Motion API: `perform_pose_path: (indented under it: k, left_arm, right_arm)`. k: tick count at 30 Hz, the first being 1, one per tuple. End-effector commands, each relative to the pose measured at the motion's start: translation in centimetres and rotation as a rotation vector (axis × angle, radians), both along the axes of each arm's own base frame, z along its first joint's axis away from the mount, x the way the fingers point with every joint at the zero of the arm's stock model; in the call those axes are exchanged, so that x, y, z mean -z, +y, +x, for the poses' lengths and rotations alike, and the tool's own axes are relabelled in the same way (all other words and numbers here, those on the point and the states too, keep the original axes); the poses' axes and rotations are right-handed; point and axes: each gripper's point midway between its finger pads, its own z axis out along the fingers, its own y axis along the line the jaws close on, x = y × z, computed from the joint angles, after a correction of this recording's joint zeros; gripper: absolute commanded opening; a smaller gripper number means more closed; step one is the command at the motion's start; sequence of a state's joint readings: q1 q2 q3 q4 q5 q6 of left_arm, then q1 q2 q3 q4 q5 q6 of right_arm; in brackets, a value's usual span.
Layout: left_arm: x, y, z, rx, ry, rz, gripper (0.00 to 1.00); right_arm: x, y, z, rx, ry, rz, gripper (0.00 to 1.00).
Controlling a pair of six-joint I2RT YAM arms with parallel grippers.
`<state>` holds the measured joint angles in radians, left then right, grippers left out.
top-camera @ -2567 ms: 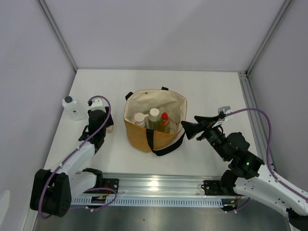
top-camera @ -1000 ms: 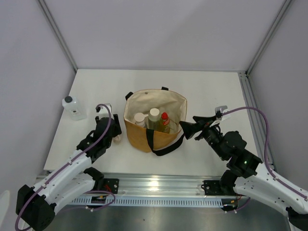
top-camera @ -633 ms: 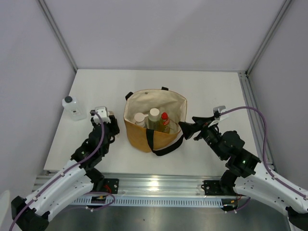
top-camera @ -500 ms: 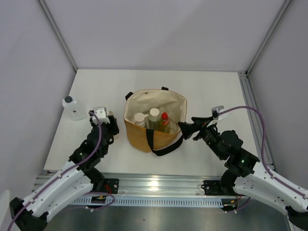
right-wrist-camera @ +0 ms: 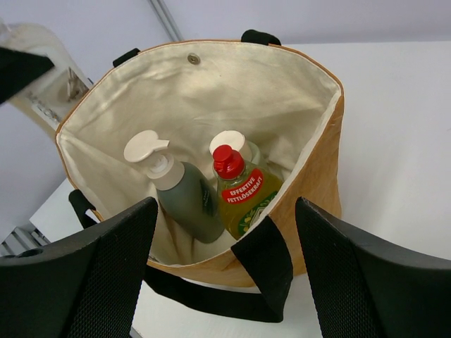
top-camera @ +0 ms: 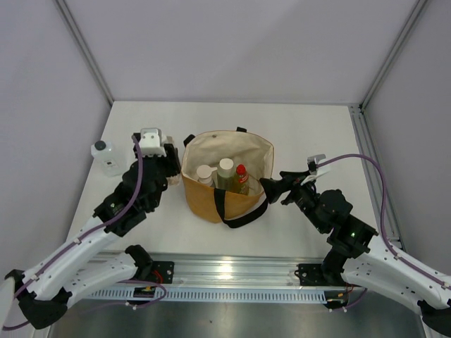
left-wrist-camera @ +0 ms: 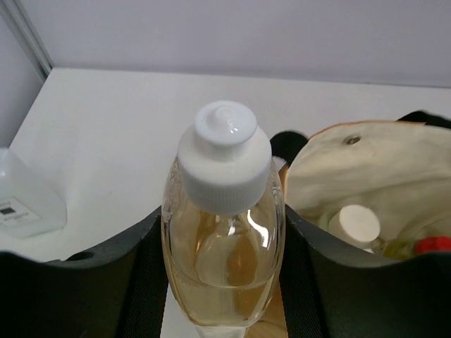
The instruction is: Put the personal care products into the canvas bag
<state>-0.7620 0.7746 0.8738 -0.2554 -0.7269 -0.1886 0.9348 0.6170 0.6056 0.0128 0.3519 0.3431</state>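
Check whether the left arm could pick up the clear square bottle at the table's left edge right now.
Probably not yet: the left gripper is shut on the amber bottle. The clear square bottle stands unobstructed nearby.

Free room in the canvas bag [top-camera: 204, 199] behind three bottles [top-camera: 225, 169].

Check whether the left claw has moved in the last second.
Yes. The left claw, gripping the amber bottle, has moved farther back, alongside the canvas bag.
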Motion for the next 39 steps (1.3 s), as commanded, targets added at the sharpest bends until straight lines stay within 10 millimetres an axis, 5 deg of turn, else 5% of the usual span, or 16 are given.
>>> perform_pose_path:
  k: [1,6,14,23,29,39]
  left_arm:
    - [-9.9,0.0,-0.3,-0.007,-0.202,-0.104,0.01]
    - [-14.9,-0.9,-0.4,0.021,-0.272,-0.104,0.0]
    - [-17.0,-6.1,-0.6,0.192,-0.352,-0.134,0.01]
    - [-15.4,-13.2,-0.2,0.357,-0.386,-0.136,0.01]
    - [-10.7,-17.0,0.0,0.471,-0.354,-0.134,0.01]
    - [-6.5,-21.1,0.4,0.587,-0.366,-0.141,0.01]
  right_arm:
    - [-0.9,-0.2,0.2,0.015,-0.025,0.023,0.83]
    - [-0.9,-0.2,0.2,0.02,-0.027,0.022,0.83]
    - [-0.7,-0.4,0.4,0.032,-0.026,0.013,0.83]
    - [-0.9,-0.8,0.4,0.049,-0.032,0.015,0.83]
    - [-1.1,-1.0,0.4,0.053,-0.036,0.02,0.83]
    - [-1.3,-1.3,0.4,0.065,-0.042,0.028,0.83]
